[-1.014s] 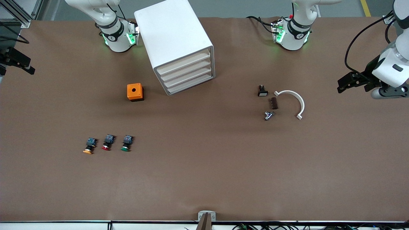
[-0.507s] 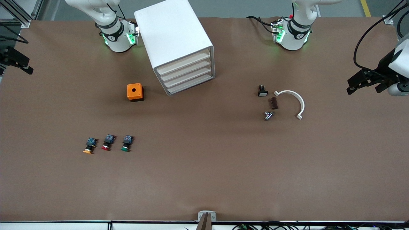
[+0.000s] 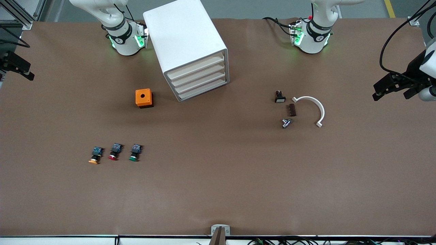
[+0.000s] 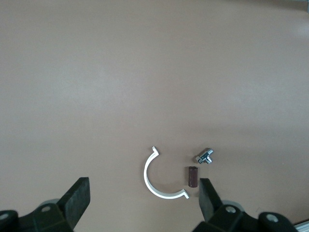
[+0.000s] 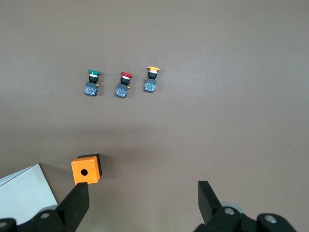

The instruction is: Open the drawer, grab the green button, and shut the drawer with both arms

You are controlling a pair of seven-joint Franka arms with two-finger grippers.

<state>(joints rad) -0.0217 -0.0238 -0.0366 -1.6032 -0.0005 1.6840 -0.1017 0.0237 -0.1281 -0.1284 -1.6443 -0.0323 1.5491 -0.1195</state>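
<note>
- Left gripper [image 3: 391, 86] hung wide open and empty at the table's [image 3: 218, 190] edge, well apart from the drawer cabinet [image 3: 190, 51].
- Right gripper [image 3: 18, 66] likewise gaped empty.
- Green button [image 3: 135, 152] lay nearer the camera than the cabinet, beside red [image 3: 114, 151] and orange [image 3: 95, 155] ones.

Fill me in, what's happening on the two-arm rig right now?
Nothing is being handled. Both end effectors are open and empty: the left end effector hangs over the table edge at its arm's end, the right end effector over the edge at its own end. The drawer unit has all its drawers shut. The green button lies on the table beside the red button and orange button, nearer to the front camera than the orange box.
</note>
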